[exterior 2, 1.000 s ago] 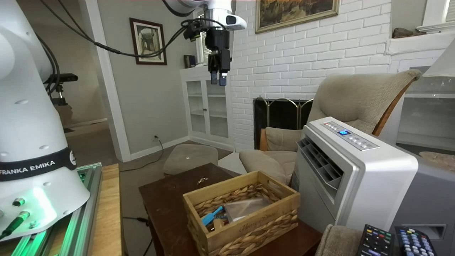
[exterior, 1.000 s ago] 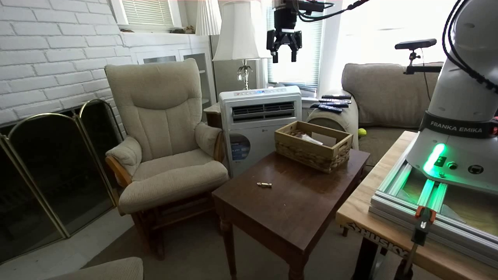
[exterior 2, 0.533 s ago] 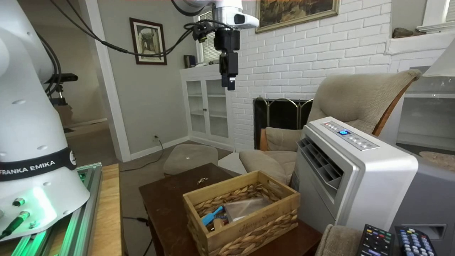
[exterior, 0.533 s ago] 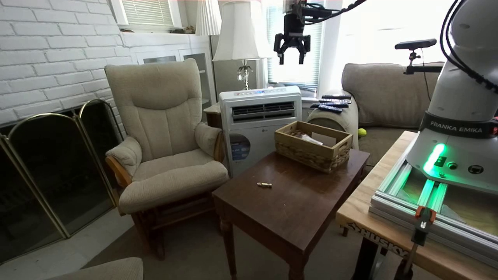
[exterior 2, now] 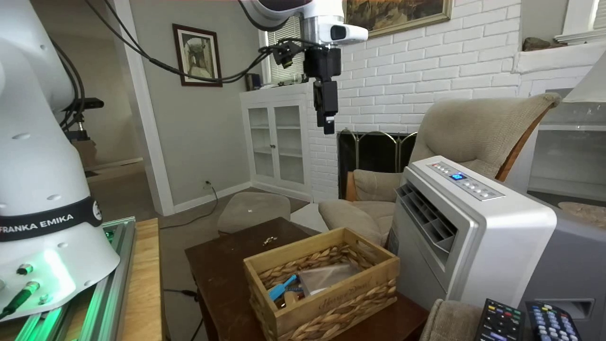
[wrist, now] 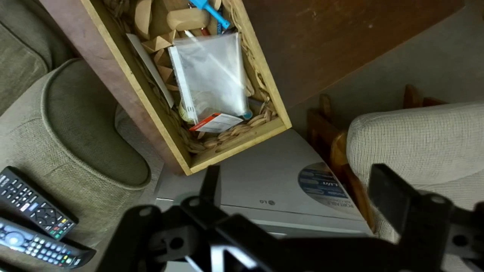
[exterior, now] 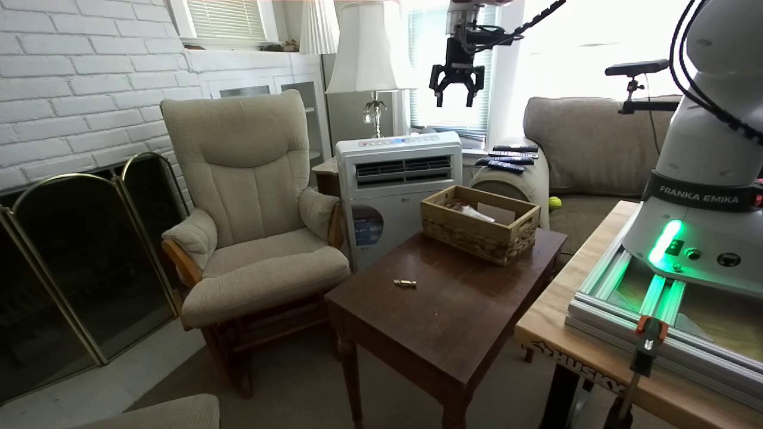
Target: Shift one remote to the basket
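Note:
Several dark remotes (exterior: 506,159) lie on the sofa's armrest. In an exterior view two of them show, a black remote (exterior 2: 501,322) and one with light buttons (exterior 2: 551,323). In the wrist view the black remote (wrist: 36,204) and the silver-blue one (wrist: 41,244) lie at the lower left. The woven basket (exterior: 462,235) stands on the brown table and holds assorted items; it also shows in an exterior view (exterior 2: 341,310) and in the wrist view (wrist: 242,149). My gripper (exterior: 455,103) is open, empty and pointing down, high above the basket and air conditioner; it also shows in the wrist view (wrist: 297,181).
The white air conditioner (exterior: 399,205) stands behind the table, between the armchair (exterior: 256,179) and the sofa (exterior: 596,149). A lamp (exterior: 366,50) stands behind it. The brown table (exterior: 429,322) bears a small brass object (exterior: 405,283). The robot's wooden bench (exterior: 554,310) is beside it.
My open gripper has moved to the right and lower in both exterior views. The basket and the remotes have not moved.

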You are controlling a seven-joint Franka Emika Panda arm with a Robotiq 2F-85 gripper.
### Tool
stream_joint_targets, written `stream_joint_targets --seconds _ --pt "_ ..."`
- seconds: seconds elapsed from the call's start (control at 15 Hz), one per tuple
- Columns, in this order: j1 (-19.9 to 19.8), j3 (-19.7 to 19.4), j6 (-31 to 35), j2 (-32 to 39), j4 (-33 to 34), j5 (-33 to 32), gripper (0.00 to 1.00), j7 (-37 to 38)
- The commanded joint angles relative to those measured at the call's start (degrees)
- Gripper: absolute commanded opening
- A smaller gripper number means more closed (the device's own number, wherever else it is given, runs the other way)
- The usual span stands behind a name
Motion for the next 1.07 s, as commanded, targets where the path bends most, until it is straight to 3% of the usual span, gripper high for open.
stream_joint_targets --seconds 0.0,0.4,0.93,1.0 --pt "-1.14 -0.93 3.85 2.23 0.36 0.4 1.0 -0.65" --pt "-3.6 -3.57 4.84 5.02 0.86 0.88 1.0 1.05" --pt "-6.18 -5.27 11.51 7.9 1.62 1.87 1.0 -17.67" --pt "-6.18 -5.59 12.35 8.27 1.98 -0.36 1.0 -14.48"
